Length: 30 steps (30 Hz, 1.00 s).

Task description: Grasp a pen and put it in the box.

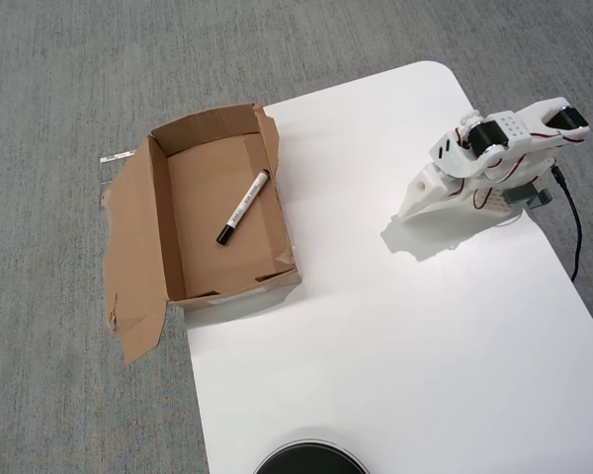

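The pen (243, 206) was seen lying in the box (148, 212), well left of the claw (411, 209). Claw folded over the counter (376, 336), empty, jaw state unclear. Placing judged done; only parking was needed.
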{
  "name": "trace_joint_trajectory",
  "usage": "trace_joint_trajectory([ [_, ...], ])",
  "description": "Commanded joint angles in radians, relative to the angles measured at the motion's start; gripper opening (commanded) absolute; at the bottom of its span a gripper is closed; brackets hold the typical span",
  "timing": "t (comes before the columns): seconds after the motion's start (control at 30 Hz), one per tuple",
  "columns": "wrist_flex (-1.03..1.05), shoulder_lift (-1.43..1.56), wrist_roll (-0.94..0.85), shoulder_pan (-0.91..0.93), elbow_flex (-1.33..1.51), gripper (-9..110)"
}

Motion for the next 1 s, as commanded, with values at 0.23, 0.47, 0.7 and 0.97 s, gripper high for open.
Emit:
trace_joint_trajectory([
  [0.23,0.072,0.064,0.008,0.007,0.03,0],
  [0.47,0.074,0.064,0.015,0.008,0.027,0],
  [0.7,0.071,0.063,0.01,0.007,0.027,0],
  [0.97,0.072,0.063,0.015,0.007,0.027,0],
])
